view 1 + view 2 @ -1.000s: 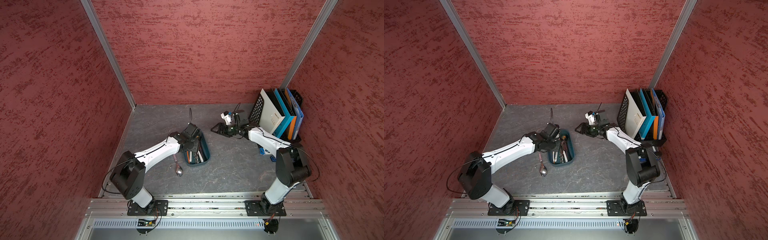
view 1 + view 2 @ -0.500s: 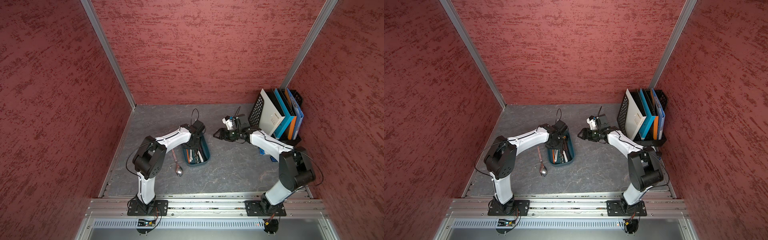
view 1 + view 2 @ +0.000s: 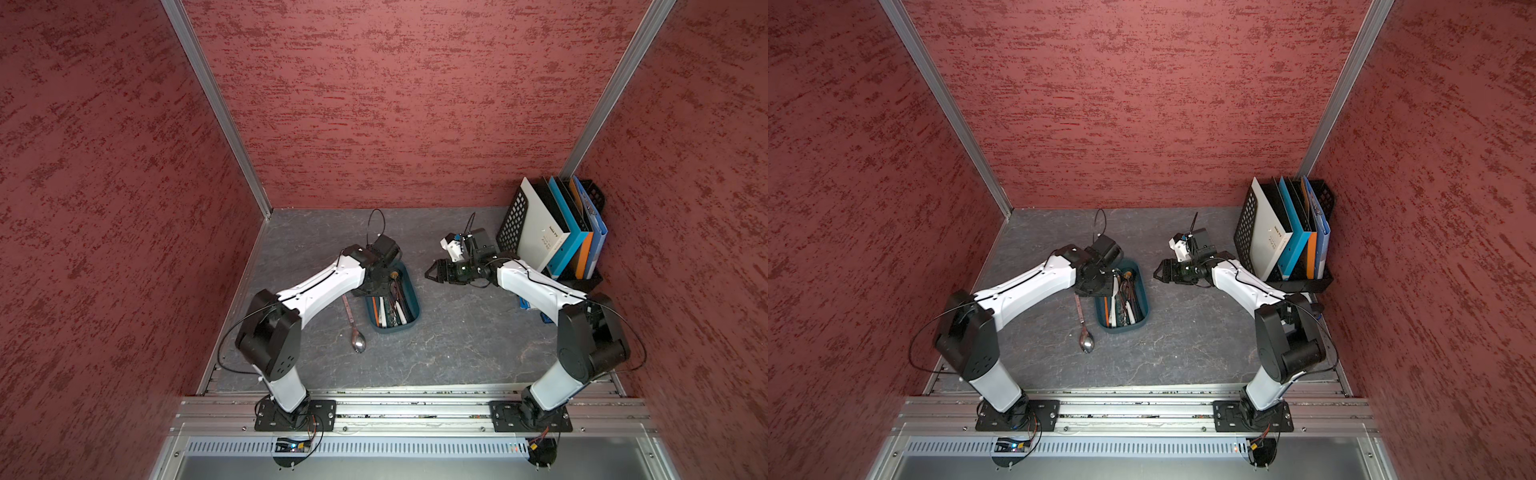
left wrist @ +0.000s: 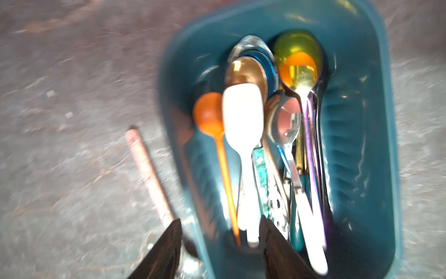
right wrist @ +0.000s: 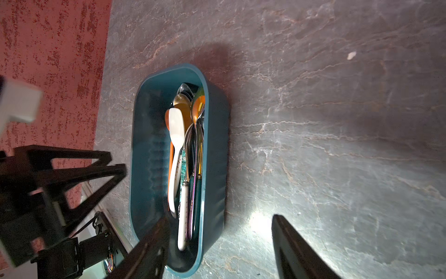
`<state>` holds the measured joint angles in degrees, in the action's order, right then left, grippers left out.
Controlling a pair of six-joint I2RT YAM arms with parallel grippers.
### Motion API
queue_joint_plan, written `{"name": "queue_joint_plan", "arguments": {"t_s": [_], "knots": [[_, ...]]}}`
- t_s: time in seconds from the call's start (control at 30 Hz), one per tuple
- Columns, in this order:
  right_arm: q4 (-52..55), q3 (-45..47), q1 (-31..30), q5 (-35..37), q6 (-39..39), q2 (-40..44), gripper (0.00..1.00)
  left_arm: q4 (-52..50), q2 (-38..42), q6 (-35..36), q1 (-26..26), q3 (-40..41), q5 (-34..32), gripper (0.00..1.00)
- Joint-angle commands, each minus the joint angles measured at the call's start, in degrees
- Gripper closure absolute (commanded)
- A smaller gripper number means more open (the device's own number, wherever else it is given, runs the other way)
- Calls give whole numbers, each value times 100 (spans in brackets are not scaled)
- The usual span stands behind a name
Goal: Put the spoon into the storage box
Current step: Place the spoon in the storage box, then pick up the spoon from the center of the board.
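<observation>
Metal spoon [image 3: 351, 318], one, lies just beside one teal storage box [image 3: 414, 293].

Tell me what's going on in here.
The left pincer hangs open over one end of the teal storage box, which already holds several spoons. One metal spoon lies on the table beside the box, outside it and untouched. The right pincer is open and empty, off to the box's other side.

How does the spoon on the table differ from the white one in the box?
The pink-handled metal spoon lies on the grey table beside the teal storage box; the white spoon lies inside. The metal spoon's bowl points toward the mounting rail, the white spoon's away. Neither is gripped.
</observation>
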<state>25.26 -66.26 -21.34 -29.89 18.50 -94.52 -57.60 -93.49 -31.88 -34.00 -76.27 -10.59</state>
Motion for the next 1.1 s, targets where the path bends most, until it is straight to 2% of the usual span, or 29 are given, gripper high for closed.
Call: {"name": "queue_joint_plan", "arguments": {"t_s": [0.0, 0.17, 0.4, 0.83, 0.93, 1.07], "knots": [[174, -169, -49, 171, -229, 86, 31, -589, 535, -620, 387, 483, 107, 46], [267, -159, -52, 193, -384, 159, 31, -602, 863, -795, 818, 1140, 486, 47], [626, -284, -49, 261, -760, 230, 31, -177, 174, -1084, 875, 1419, 1022, 47], [1159, -573, -39, 484, -1443, 292, 31, 761, -422, -1335, 894, 1875, 1154, 48], [1166, -572, -45, 500, -1480, 263, 31, 985, -506, -1306, 891, 1967, 1160, 53], [1118, -551, -43, 492, -1520, 239, 33, 1041, -699, -1160, 904, 2016, 1230, 69]]}}
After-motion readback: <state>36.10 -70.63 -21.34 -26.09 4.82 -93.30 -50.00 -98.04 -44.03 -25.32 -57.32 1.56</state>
